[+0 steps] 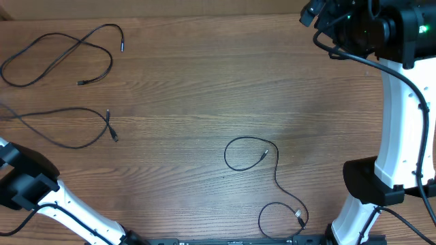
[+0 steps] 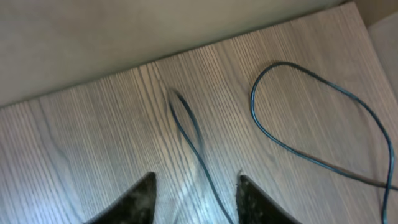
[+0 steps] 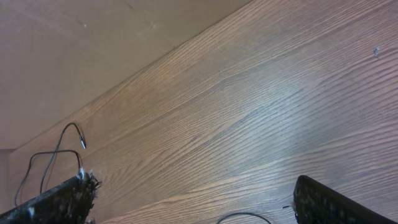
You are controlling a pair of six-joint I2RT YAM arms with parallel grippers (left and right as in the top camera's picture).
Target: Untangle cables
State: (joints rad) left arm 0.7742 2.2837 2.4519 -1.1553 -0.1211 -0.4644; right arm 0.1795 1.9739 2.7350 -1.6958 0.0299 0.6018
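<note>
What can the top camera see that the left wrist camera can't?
Only overhead: all three cables lying apart, one top left, one below it, one near the front, plus the white arms. Only left wrist: its open gripper up close, with a cable strand running between the fingers. Both: the wooden table and black cable.

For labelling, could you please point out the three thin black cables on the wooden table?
Far-left thin black cable (image 1: 122, 47): overhead view, on its plug end.
Mid-left thin black cable (image 1: 115, 139): overhead view, on its plug end.
Near-centre thin black cable (image 1: 299, 215): overhead view, on its nearer plug end.
</note>
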